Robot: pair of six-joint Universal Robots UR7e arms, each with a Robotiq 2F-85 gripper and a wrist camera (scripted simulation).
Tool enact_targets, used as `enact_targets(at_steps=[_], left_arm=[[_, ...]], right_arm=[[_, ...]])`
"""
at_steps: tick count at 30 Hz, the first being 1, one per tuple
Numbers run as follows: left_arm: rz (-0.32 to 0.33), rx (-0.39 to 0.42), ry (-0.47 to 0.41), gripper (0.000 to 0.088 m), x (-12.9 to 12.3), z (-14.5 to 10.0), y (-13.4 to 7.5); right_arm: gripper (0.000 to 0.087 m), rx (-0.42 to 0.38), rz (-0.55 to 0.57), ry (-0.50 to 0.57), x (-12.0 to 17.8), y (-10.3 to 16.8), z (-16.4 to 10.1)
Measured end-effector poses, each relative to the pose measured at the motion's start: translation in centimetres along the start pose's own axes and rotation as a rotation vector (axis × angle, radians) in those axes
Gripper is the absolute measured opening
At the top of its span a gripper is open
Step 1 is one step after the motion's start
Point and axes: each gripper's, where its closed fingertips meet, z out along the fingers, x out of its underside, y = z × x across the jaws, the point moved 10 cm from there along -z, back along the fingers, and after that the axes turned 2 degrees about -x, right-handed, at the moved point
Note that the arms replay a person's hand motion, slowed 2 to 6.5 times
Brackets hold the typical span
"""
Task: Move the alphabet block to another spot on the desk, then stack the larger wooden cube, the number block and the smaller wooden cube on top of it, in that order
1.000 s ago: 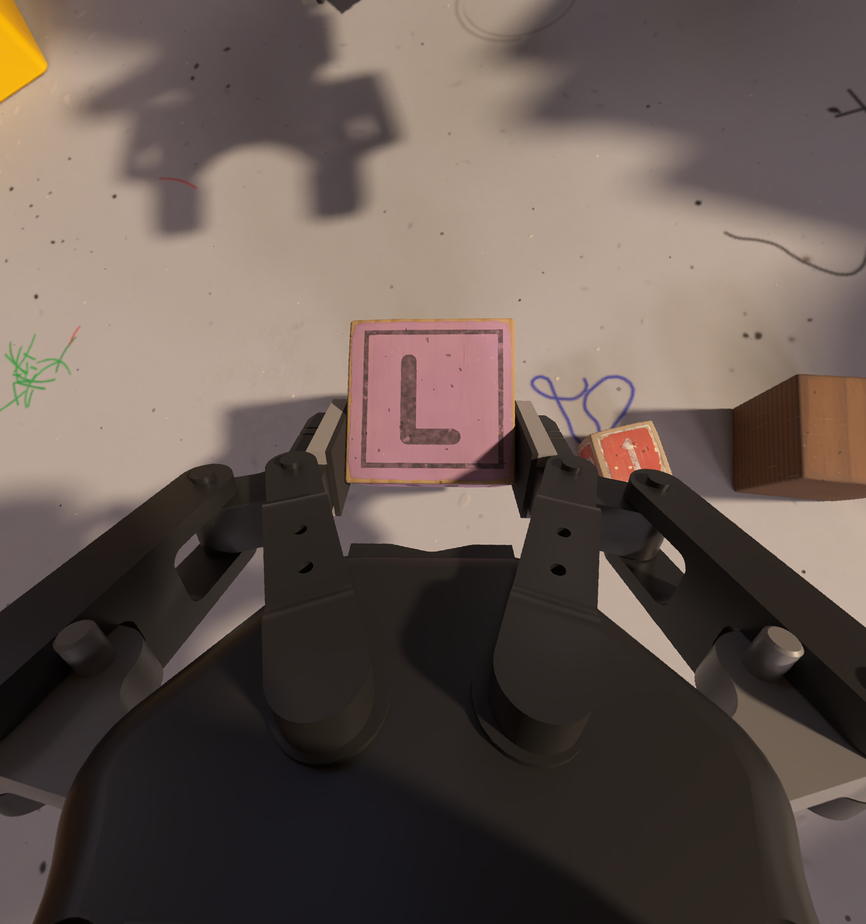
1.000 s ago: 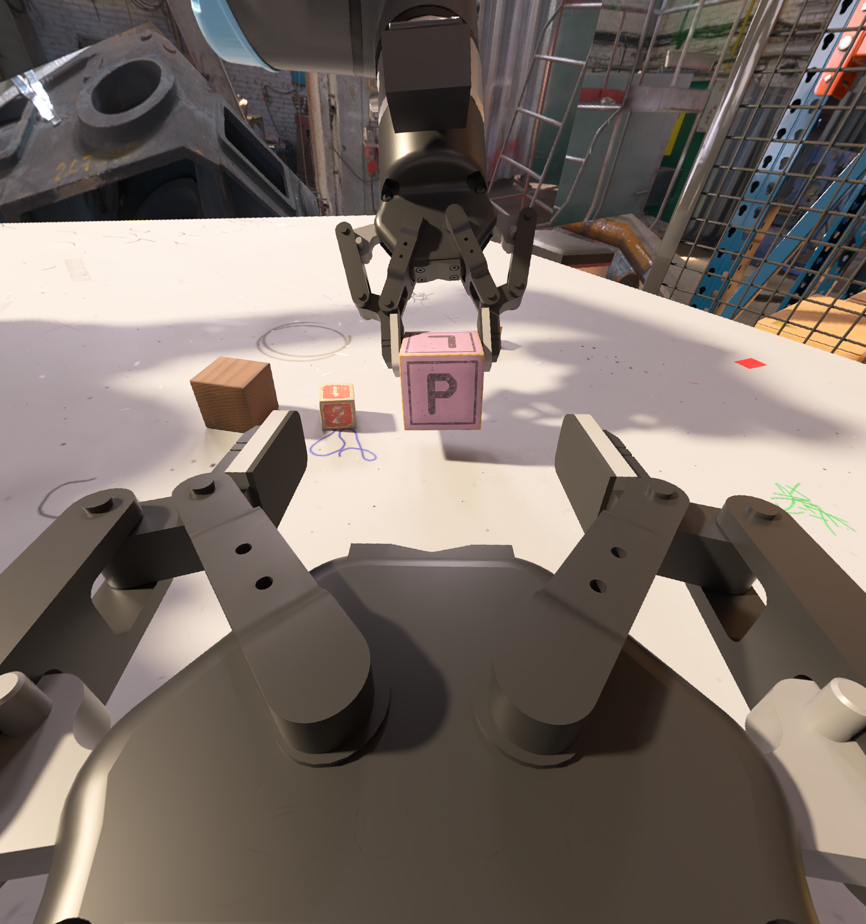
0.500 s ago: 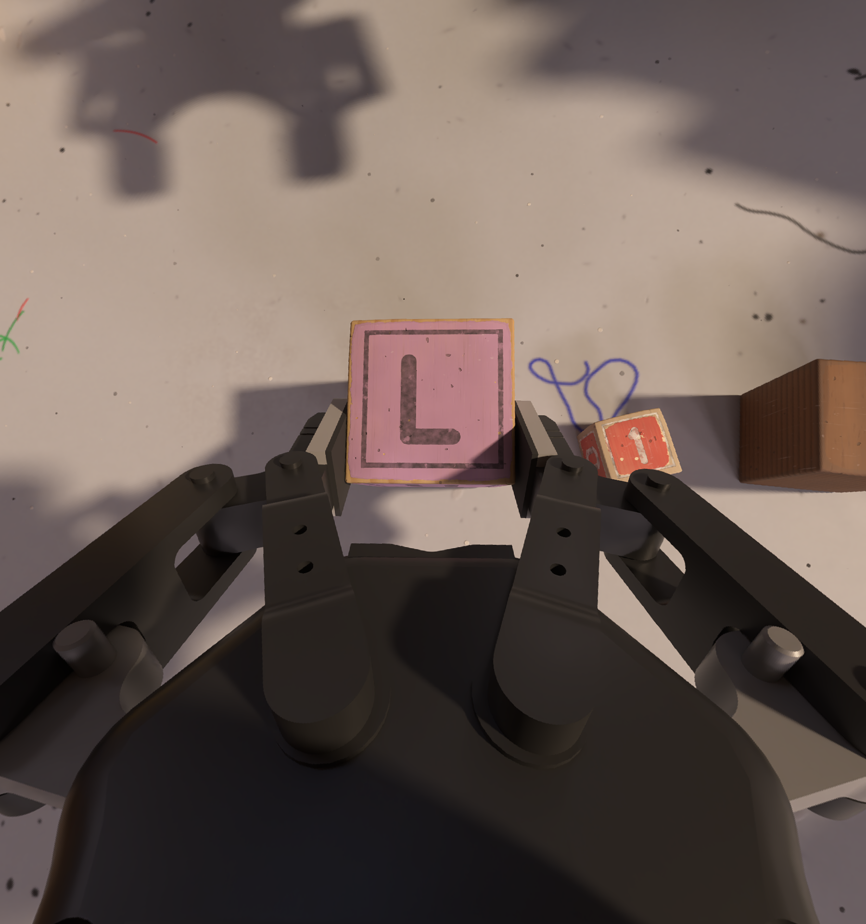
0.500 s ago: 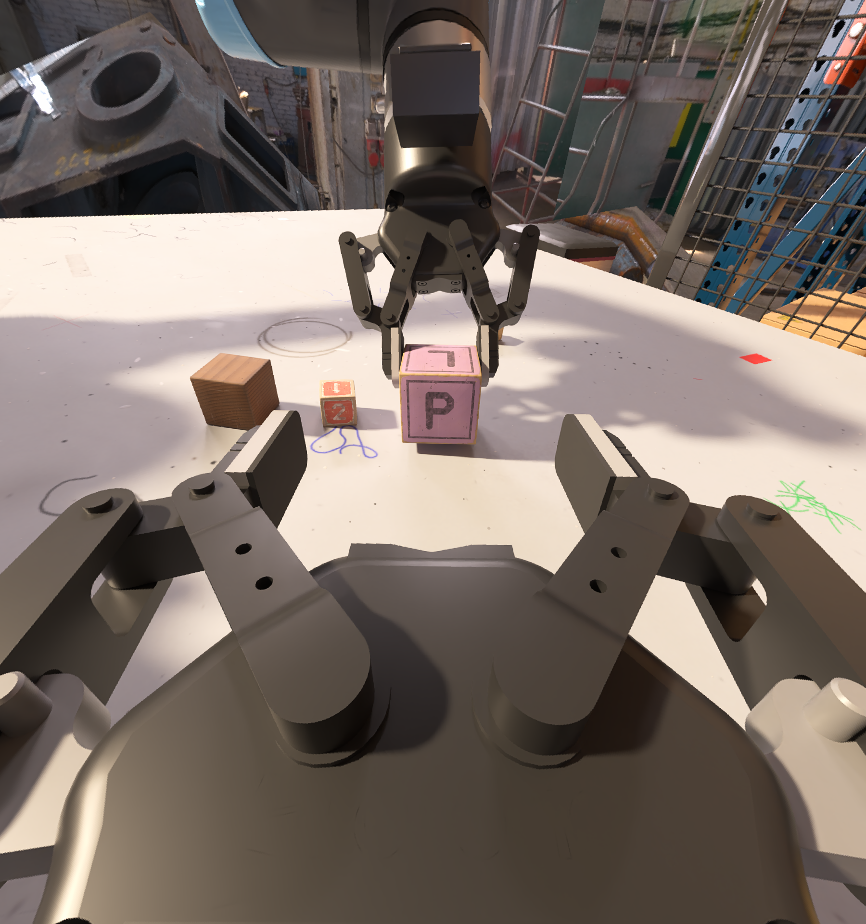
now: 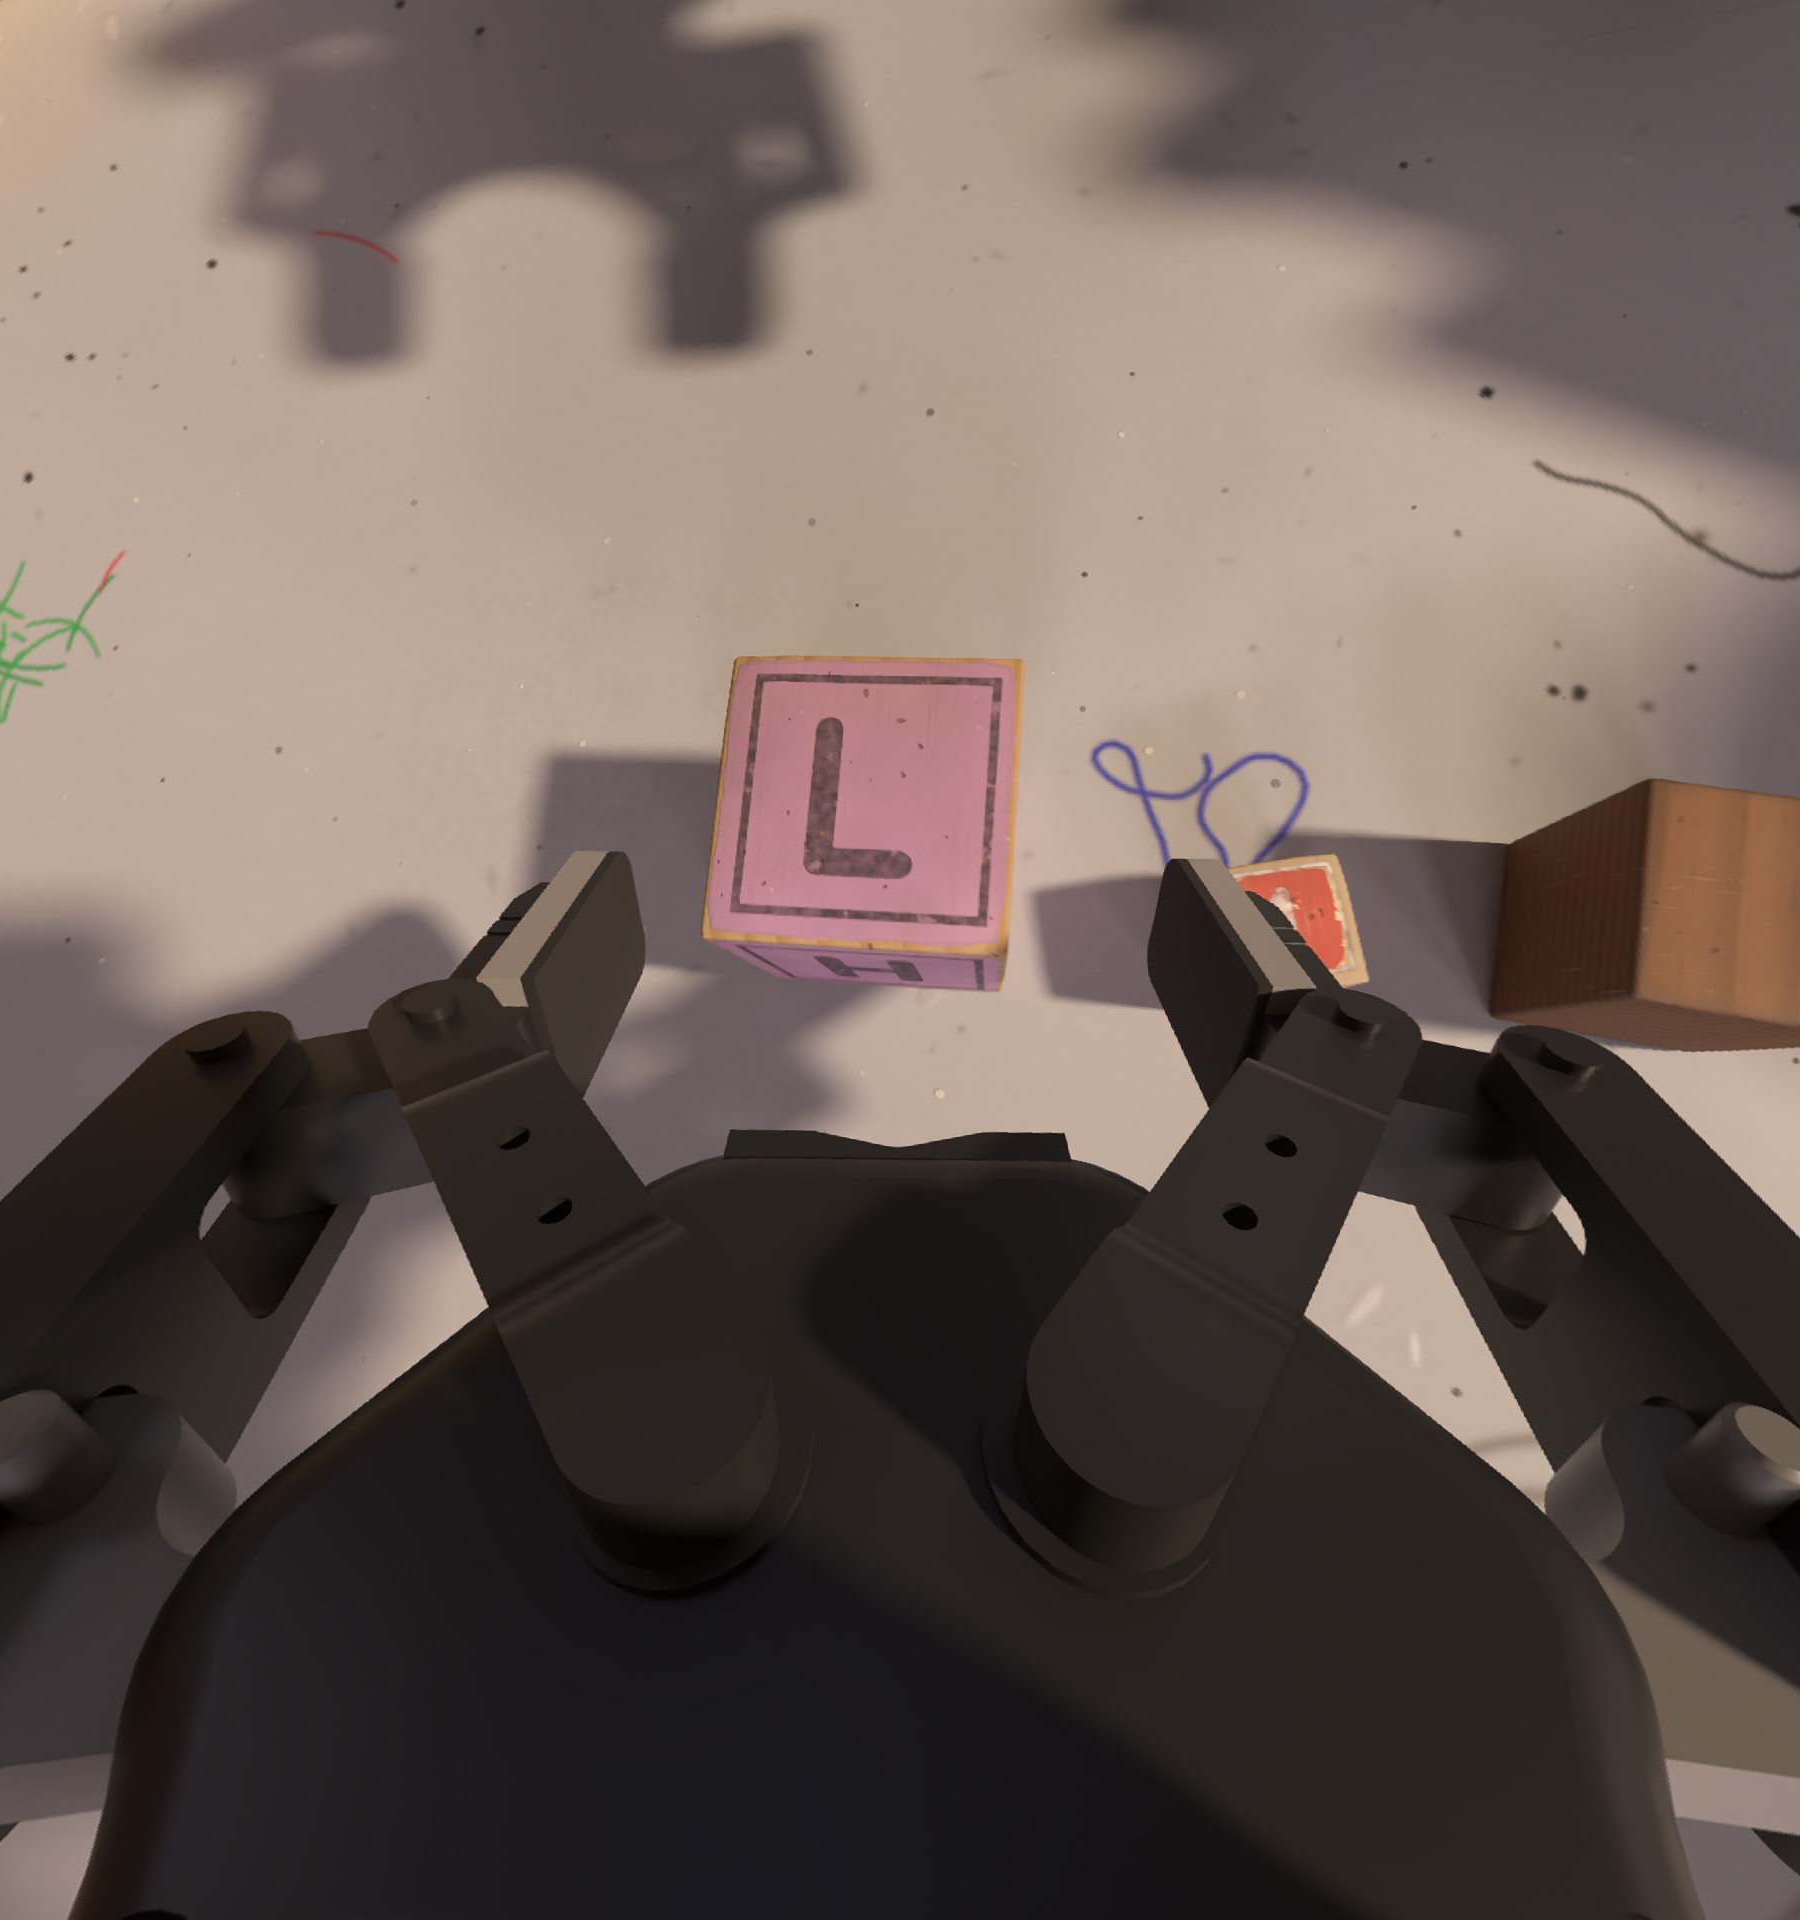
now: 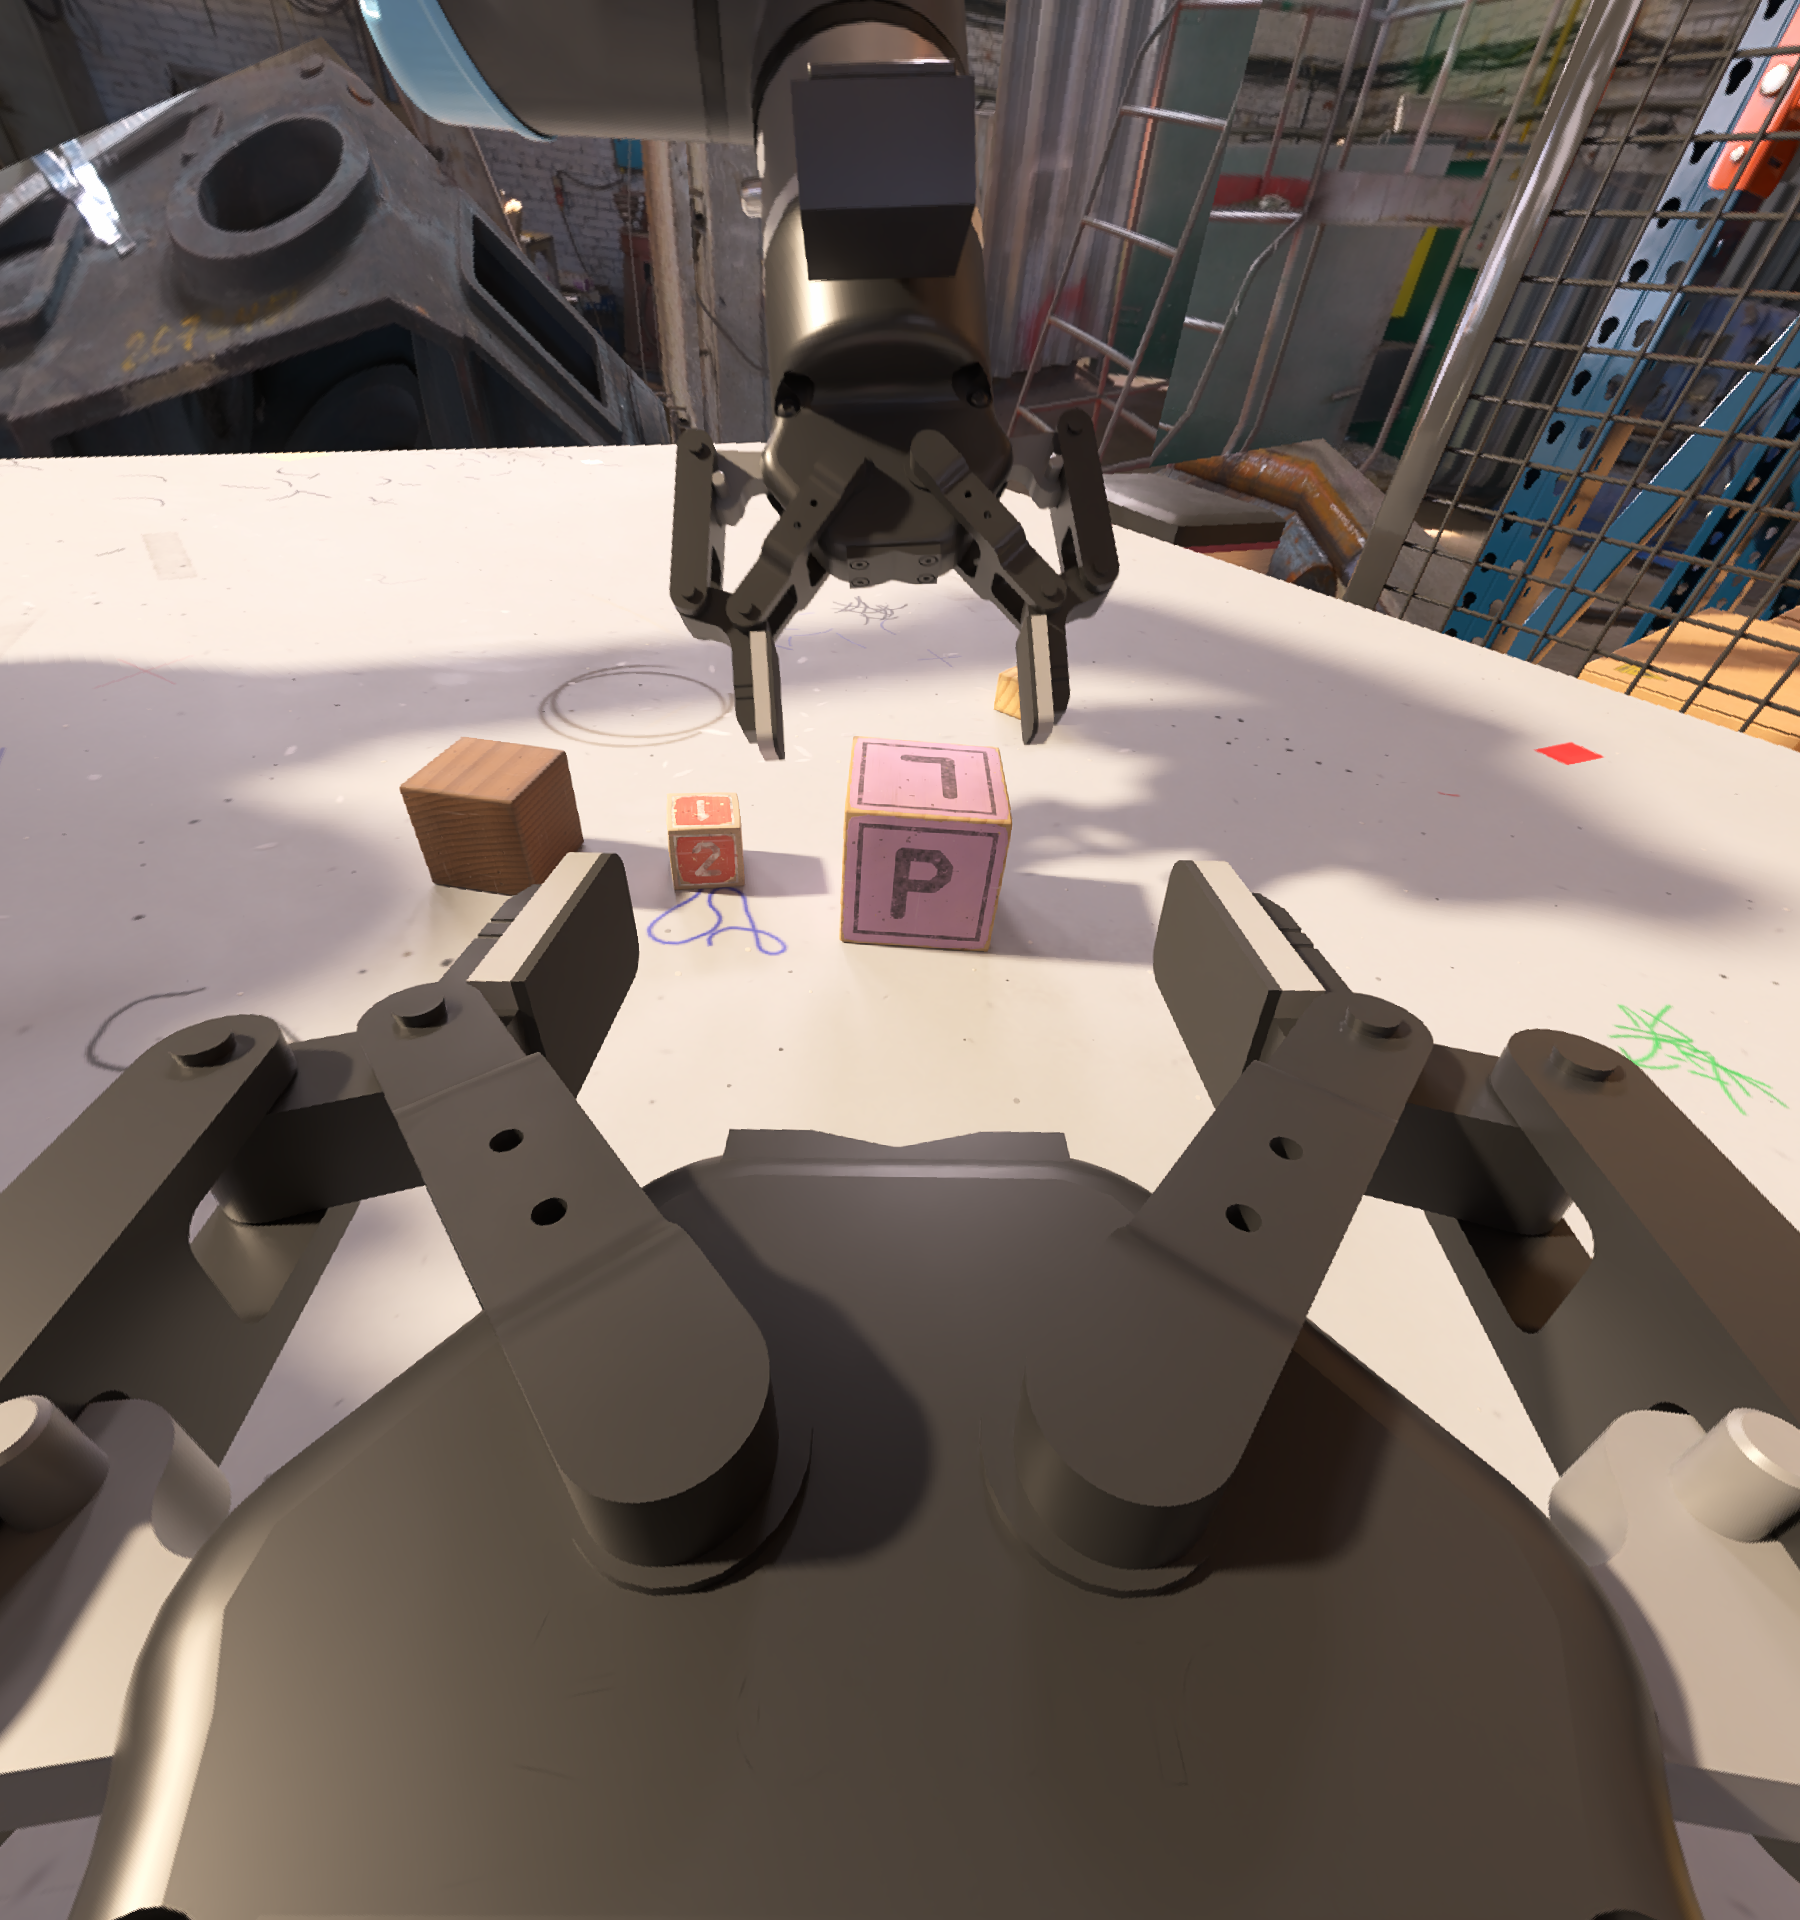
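Our left gripper [image 6: 901, 691] hangs wide open and empty above the pink alphabet block [image 6: 922, 844] resting on the desk [image 6: 252, 623], while the number block [image 6: 706, 840] beside it risks being knocked as we reach for the larger wooden cube [image 6: 491, 812].

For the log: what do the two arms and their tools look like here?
The left tool is dark grey metal with linked bars, round pivot pins and pale flat pads on its fingertips. Above it sit a black box and a grey arm with a light blue ring. The right tool has the same build. No cables show.
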Motion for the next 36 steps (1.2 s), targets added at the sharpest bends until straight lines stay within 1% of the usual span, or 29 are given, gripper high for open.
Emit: enact_targets(at_steps=[2,6,11,15,17,20,25,30,36], left_arm=[[-0.008,-0.012,0.004,0.0852,-0.1,-0.6,-0.4],[-0.017,-0.019,-0.014,0.085,-0.5,-2.1,-1.6],[-0.002,0.02,-0.054,0.0779,-1.4,-3.8,-4.2],[0.028,0.072,-0.047,0.0731,-2.2,-4.7,-6.7],[0.044,0.099,-0.03,0.071,-2.5,-4.9,-7.9],[0.058,0.133,0.002,0.0704,-2.8,-4.9,-9.4],[0.064,0.176,0.079,0.0684,-2.9,-4.2,-11.1],[0.065,0.197,0.162,0.068,-2.8,-3.3,-12.0],[0.08,0.186,0.218,0.0657,-2.7,-2.3,-12.4]], right_arm=[[0.0854,-0.001,0.0,0.0,0.0,0.0,0.0],[0.0854,0.0,-0.004,-0.003,0.0,0.0,0.0],[0.0854,0.003,-0.007,-0.01,0.0,0.1,-0.1],[0.0854,0.001,-0.003,-0.012,0.0,0.0,-0.1],[0.0854,-0.001,0.001,-0.012,0.0,0.0,-0.1],[0.0854,-0.004,0.007,-0.012,0.0,0.0,-0.1],[0.0854,-0.007,0.012,-0.013,0.0,-0.1,-0.1],[0.0854,-0.01,0.01,-0.021,0.0,-0.1,-0.2],[0.0854,-0.01,0.003,-0.031,-0.1,0.0,-0.3]])
